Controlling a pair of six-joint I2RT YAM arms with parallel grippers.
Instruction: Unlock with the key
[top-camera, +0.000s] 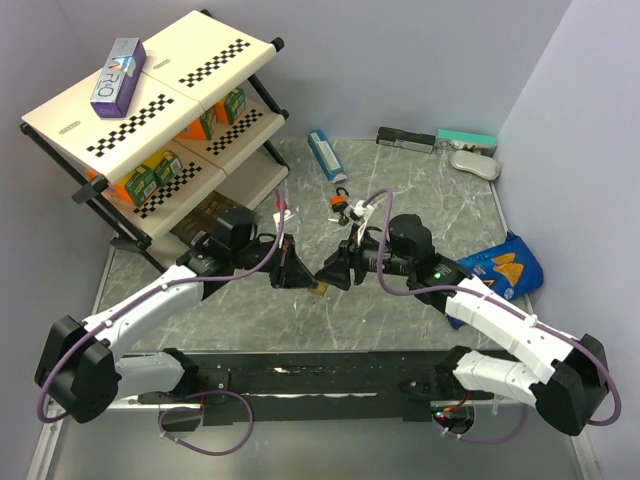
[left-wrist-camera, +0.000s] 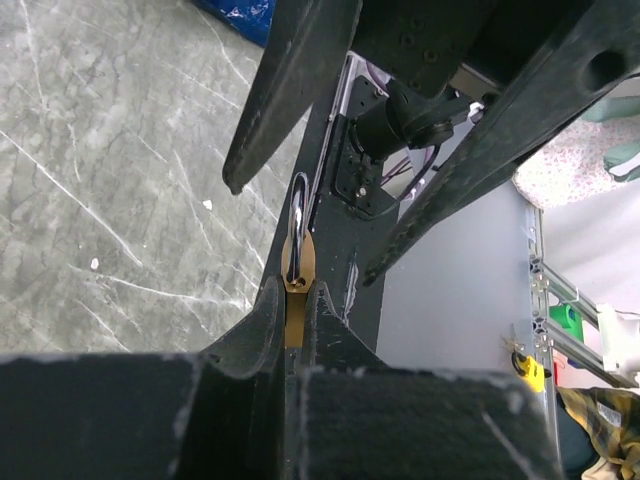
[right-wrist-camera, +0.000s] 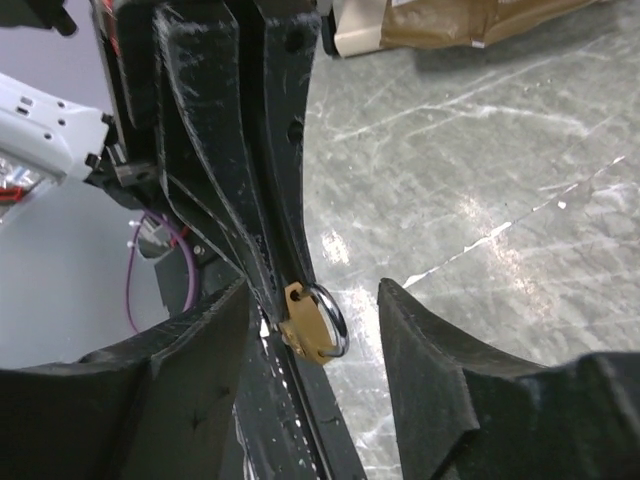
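Near edge: both arms reach away from us and meet over the table (top-camera: 430, 200), a little this side of its middle.
Landmark: the brass padlock (left-wrist-camera: 298, 262), held off the surface, shackle pointing at the right arm.
Left gripper (left-wrist-camera: 296, 288): pressed together on the brass padlock's body, pinching it edge-on.
Right gripper (right-wrist-camera: 312, 300): spread, one finger either side of the brass padlock's shackle end, touching neither side as far as we can see, and holding nothing.
Key (top-camera: 347, 216): we judge it to be the small dark cluster on the table just beyond the brass padlock, beside an orange-bodied padlock (top-camera: 338, 207); it is too small to make out blades.
Further off: a blue snack bag (top-camera: 505, 265) right of the brass padlock, a shelf rack (top-camera: 150, 110) far left of it.
Risk one: with no key in hand, any squeeze here lands on the shackle or on the left fingers and could twist the lock out of its thin pinch.
Risk two: the key lies low and slight, next to the orange lock, so we could grab the wrong thing or push the key away.
Risk three: the two grippers are crowded together, so a small misjudged move could knock them together.
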